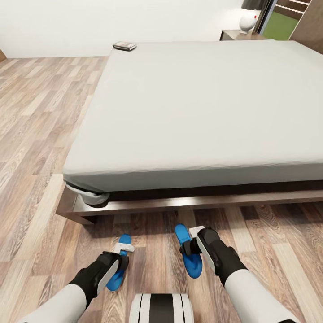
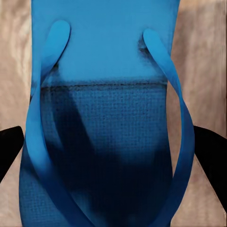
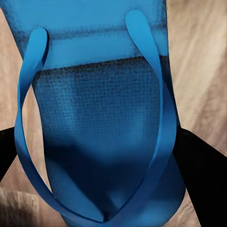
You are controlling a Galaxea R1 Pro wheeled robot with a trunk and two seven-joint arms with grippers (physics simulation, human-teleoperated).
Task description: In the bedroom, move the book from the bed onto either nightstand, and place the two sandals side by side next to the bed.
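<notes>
Both sandals are held above the floor (image 1: 40, 134) beside the bed's (image 1: 188, 112) long near side. Left gripper (image 1: 117, 262) fingers straddle one sandal (image 1: 120, 269), right gripper (image 1: 190, 246) fingers the other sandal (image 1: 190, 260). The book (image 1: 124, 45) sits at the bed's far corner.

Mattress (image 1: 193, 107): plain pale grey. Bed frame (image 1: 188, 204): dark brown wood. Floor (image 1: 40, 116): light brown planks, streaked grain. Wall (image 1: 112, 22): white. Left sandal (image 1: 120, 269): bright blue, finely dotted sole, blue straps (image 2: 40, 142). Right sandal (image 1: 188, 253): same blue. Book (image 1: 124, 45): dark grey cover. Nightstand (image 1: 237, 35): dark brown. Lamp (image 1: 249, 15): white base, dark shade. Arms: white sleeves, black wrists.
</notes>
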